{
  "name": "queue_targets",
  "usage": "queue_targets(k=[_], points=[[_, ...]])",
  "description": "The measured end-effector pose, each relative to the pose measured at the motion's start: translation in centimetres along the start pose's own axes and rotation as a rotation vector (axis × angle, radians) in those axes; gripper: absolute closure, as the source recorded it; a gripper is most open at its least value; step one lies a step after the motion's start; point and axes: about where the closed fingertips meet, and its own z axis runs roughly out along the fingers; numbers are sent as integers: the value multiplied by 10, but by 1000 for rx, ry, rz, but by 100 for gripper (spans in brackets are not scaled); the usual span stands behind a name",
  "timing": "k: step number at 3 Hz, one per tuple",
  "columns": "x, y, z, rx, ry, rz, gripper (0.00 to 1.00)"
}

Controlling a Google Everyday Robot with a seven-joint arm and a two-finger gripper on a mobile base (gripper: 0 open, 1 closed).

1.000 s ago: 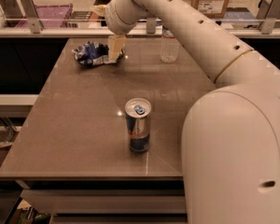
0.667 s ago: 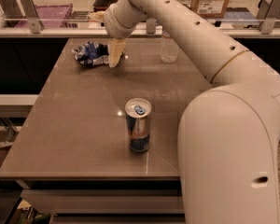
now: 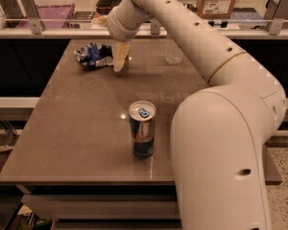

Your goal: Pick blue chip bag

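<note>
The blue chip bag [image 3: 93,55] is a crumpled dark blue foil bag with silver patches, lying at the far left of the brown table [image 3: 81,128]. My gripper [image 3: 119,61] hangs from the white arm just to the right of the bag, close to its right edge and low over the table. Both cream-coloured fingers show, one pointing down and the other out to the left. The bag lies flat on the table.
A blue-and-silver drink can [image 3: 142,129] stands upright near the table's middle front. A clear plastic bottle [image 3: 174,50] stands at the far edge, right of my gripper. My arm's large white body fills the right foreground. Shelving and boxes lie behind the table.
My gripper has shifted slightly left and down towards the bag's right edge. The bag and the can have not moved.
</note>
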Motion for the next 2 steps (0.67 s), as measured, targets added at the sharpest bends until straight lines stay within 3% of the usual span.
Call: queue_targets(k=[1,2], points=[[4,2,7,-38,29,-10,0],[5,3,8,-42,31,-11,0]])
